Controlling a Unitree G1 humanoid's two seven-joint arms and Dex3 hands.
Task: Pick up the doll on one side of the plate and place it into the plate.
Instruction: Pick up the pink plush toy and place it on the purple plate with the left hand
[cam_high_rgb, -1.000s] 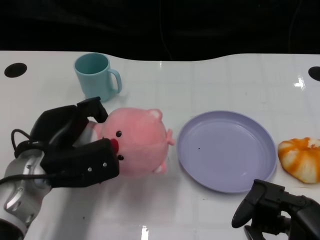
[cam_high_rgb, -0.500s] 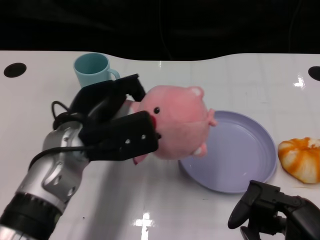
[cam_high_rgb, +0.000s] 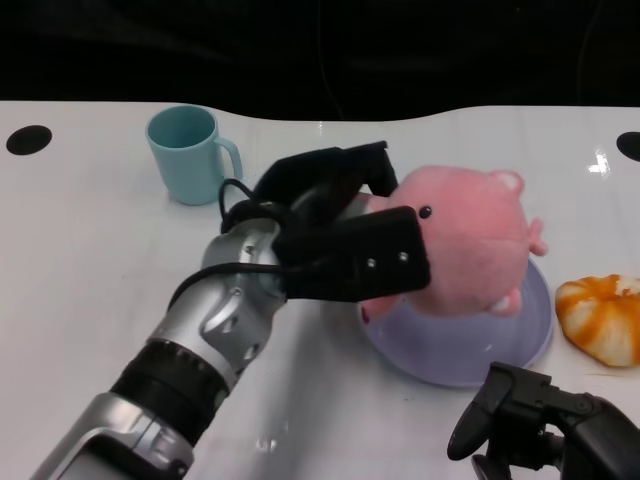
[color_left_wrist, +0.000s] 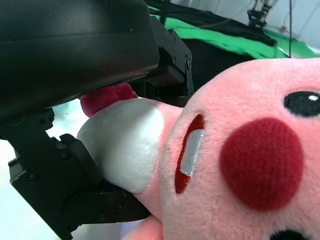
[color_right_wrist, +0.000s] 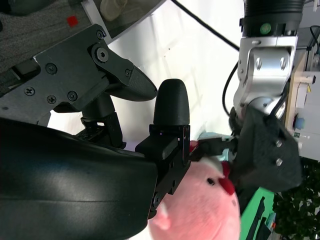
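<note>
Doll (cam_high_rgb: 470, 240), pink and plush, is gripped by the left hand (cam_high_rgb: 345, 245) above the plate (cam_high_rgb: 530, 325), hiding most of it. The fingers (cam_high_rgb: 360, 265) press on its side. The right hand (cam_high_rgb: 545, 430), low and partly cut off, has fingers curled around nothing.

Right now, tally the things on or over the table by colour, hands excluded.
Pink: 1, the doll, held by the left hand over the plate
Purple: 1, the plate
Teal: 1, the mug
Orange and white: 1, the round striped item beside the plate
Total: 4
</note>
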